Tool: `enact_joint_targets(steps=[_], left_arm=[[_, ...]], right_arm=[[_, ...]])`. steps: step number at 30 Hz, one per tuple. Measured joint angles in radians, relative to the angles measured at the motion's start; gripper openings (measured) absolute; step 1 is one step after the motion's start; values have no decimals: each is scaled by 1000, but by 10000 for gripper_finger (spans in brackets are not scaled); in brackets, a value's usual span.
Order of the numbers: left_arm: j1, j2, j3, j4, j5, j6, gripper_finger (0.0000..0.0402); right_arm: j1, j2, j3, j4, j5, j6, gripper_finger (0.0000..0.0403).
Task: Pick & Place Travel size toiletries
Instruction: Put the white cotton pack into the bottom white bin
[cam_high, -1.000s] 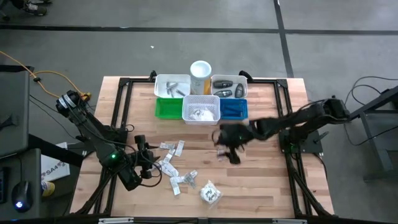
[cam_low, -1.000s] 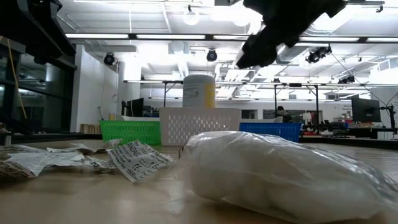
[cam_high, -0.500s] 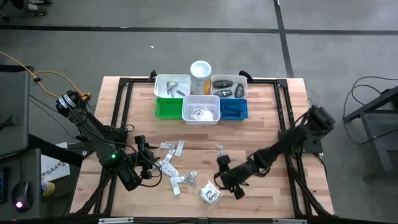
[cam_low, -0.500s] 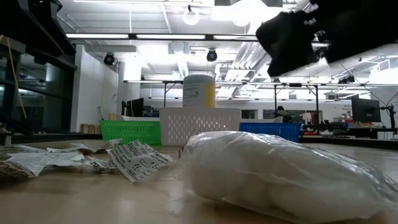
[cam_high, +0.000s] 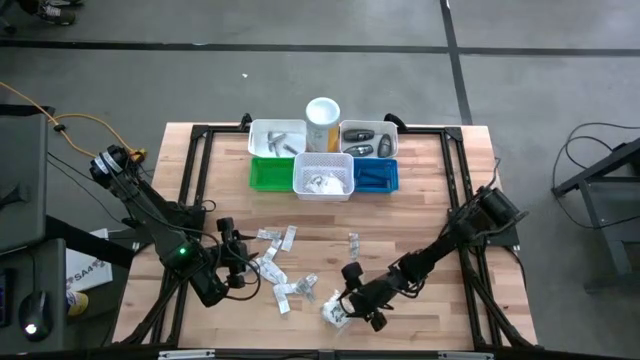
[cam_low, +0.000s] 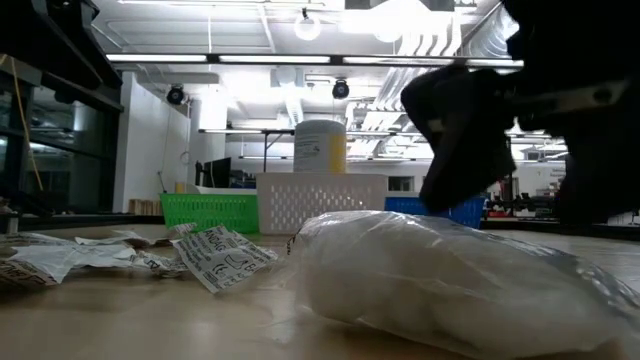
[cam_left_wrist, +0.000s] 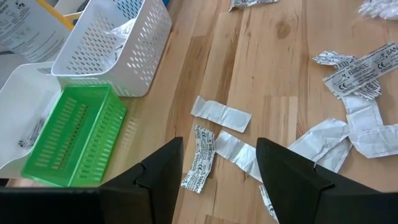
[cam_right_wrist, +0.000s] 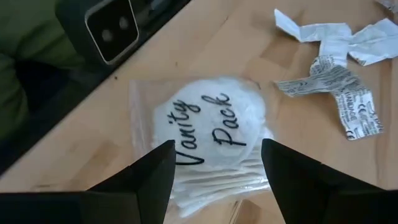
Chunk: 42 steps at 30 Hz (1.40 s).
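The travel size toiletries lie scattered near the table's front: crinkly white sachets (cam_high: 276, 266) with dark print, which also show in the left wrist view (cam_left_wrist: 220, 116), and a clear round "Vanity Pack" bag (cam_high: 337, 313) of white pads, flat on the wood (cam_right_wrist: 205, 146). My right gripper (cam_high: 350, 300) hangs open just over this bag, one finger on either side of it (cam_right_wrist: 214, 186). In the low view its dark fingers (cam_low: 462, 140) stand close above the bag (cam_low: 440, 275). My left gripper (cam_high: 238, 268) waits open at the sachets' left (cam_left_wrist: 217, 180).
At the far middle stand a white basket (cam_high: 323, 176), a green bin (cam_high: 268, 174), a blue bin (cam_high: 376, 176), two white bins (cam_high: 276, 138) (cam_high: 368, 138) and a tall white-and-yellow cylinder (cam_high: 322, 118). One lone sachet (cam_high: 353, 243) lies mid-table. A dark camera block (cam_right_wrist: 112, 25) sits at the near edge.
My right gripper has swung from the middle of the table toward the near edge and gone down, and now stands over the Vanity Pack bag. The bag and the sachets have stayed where they were.
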Motion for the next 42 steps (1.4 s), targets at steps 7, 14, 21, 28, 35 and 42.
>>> enact_joint_targets(steps=[7, 14, 21, 28, 35, 42], left_arm=[[0, 0, 0, 0, 0, 0, 200], [0, 0, 0, 0, 14, -10, 200], [0, 0, 0, -2, 26, -26, 200], [0, 0, 0, -11, 5, -27, 200], [3, 1, 0, -24, -159, -30, 200], [156, 1, 0, -92, -217, -21, 200]], right_arm=[[-14, 37, 0, 11, 43, -14, 229], [-33, 45, 2, -15, 56, 14, 170], [-56, 44, 2, -10, 45, 97, 34], [-74, -59, -1, -45, 135, 105, 6], [-216, -295, 0, -234, 384, 86, 5], [-525, -393, 0, -285, 373, 32, 4]])
